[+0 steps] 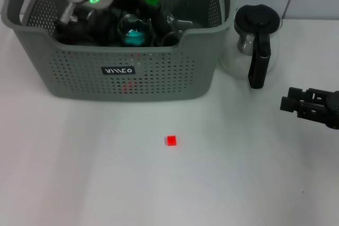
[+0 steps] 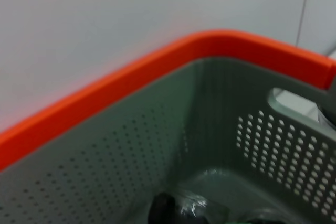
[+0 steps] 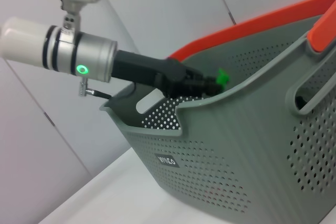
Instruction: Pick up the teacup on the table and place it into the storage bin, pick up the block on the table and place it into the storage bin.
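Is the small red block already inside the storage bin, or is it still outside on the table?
Outside. The red block lies on the white table, in front of the storage bin and apart from it.

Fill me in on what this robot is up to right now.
The left gripper is reaching down inside the storage bin, where a teacup sits beneath it. The red block lies on the white table in front of the bin, not yet picked up. The right gripper hangs to the side near a glass coffee pot.
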`<state>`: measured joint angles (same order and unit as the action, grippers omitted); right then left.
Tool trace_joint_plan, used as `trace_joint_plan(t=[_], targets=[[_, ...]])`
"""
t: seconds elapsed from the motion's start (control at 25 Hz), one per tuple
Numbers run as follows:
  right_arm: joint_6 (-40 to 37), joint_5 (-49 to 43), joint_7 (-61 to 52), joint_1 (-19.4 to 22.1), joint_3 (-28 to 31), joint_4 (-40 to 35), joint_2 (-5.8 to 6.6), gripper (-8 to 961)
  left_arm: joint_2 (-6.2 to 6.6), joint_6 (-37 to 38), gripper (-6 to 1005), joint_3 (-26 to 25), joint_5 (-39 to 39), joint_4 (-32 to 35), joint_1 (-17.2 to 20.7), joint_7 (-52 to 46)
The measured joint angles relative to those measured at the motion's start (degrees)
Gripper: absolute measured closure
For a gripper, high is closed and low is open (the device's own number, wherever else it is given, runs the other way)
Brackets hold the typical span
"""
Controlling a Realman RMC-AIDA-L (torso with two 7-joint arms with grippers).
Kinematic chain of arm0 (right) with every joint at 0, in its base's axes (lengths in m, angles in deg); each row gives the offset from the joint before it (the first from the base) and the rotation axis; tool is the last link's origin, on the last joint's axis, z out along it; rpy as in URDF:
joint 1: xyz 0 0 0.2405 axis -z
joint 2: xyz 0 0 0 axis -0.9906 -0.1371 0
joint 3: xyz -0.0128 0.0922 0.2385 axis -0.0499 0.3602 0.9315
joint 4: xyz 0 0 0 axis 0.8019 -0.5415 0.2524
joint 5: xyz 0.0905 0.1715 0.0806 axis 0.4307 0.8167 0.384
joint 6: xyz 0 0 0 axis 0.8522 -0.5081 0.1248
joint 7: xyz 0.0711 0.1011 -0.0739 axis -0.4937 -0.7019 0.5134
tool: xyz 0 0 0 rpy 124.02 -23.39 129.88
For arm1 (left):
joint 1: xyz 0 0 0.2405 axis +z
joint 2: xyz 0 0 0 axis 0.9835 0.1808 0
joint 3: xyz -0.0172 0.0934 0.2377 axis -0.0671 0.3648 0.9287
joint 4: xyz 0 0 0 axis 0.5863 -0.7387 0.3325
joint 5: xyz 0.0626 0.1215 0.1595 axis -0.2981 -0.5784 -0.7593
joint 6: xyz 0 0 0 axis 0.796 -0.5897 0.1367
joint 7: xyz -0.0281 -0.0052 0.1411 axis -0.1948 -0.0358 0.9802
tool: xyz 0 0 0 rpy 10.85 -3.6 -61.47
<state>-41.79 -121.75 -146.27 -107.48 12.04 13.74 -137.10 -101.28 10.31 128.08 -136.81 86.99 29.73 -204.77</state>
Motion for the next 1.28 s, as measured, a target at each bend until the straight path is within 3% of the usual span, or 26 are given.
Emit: trace_joint_plan(t=[0.32, 0.48, 0.64, 0.72, 0.84, 1.04, 1.28], targets=[[0.01, 0.04, -0.04, -0.20, -0.02, 0.00, 0.06, 346, -0.72, -1.52, 753, 0.07, -6.95, -4.62, -2.72, -2.02], [0.02, 0.11, -0.18, -0.22, 0.00, -0.02, 0.13, 346, -1.09, -0.26, 566, -0.61, -5.89, -0.85, -1.48, -2.39], [0.02, 0.26, -0.31, -0.21, 0.00, -0.10, 0.14, 346, -1.01, 4.56, 460, -1.26, 6.31, 13.52, 5.49, -1.11], [0.02, 0.31, -0.28, -0.22, 0.00, -0.11, 0.15, 346, -0.16, 9.87, 421, -2.25, 16.76, 21.44, 10.23, 1.03], [0.01, 0.34, -0.24, -0.44, 0.00, -0.26, 0.15, 347, 0.93, 17.23, 405, -4.96, 26.81, 26.20, 14.39, 3.95], [0.01, 0.37, -0.15, -0.76, 0.00, -0.33, 0.20, 347, 1.33, 33.74, 411, -10.81, 38.19, 24.05, 18.73, 16.74], [0.00, 0.38, -0.58, -0.93, 0.00, -0.49, 0.20, 347, 0.65, 44.95, 414, -9.68, 36.28, 18.51, 20.14, 26.12]])
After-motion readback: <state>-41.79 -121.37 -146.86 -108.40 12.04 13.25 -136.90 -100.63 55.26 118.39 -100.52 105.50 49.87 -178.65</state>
